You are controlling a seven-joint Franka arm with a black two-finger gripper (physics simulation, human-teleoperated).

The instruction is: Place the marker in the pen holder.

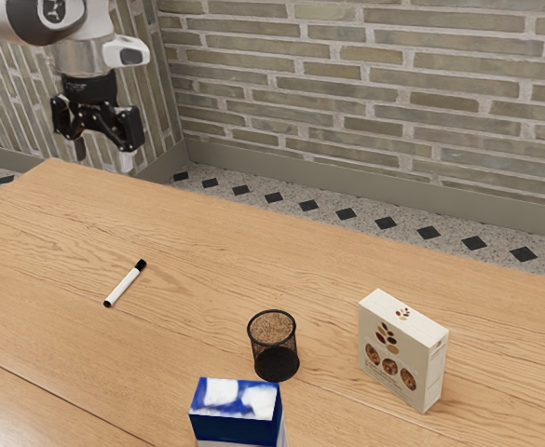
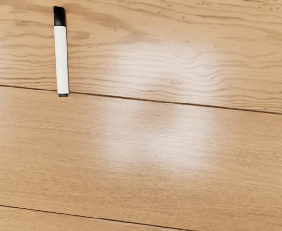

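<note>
Holding nothing, with claw (image 1: 102, 156) spread wide. Could roll marker (image 1: 124, 286) at exterior view's left by pinching off-centre.

Wood-grained table (image 1: 207, 233), faintly glossy — black mesh holder (image 1: 274, 345), matt — rough brick wall (image 1: 365, 84).

One marker (image 1: 124, 284); one holder (image 1: 277, 363); one box (image 1: 401, 358); one likely carton (image 1: 235, 427)

Marker (image 1: 124, 285): one, white barrel, black cap, small black end; lying flat on the table (image 1: 197, 251), outside the holder (image 1: 277, 362) and well apart from it, toward the exterior view's left.
Holder: one, black mesh, round, open-topped, dark base; standing upright on the same wooden table.
</note>
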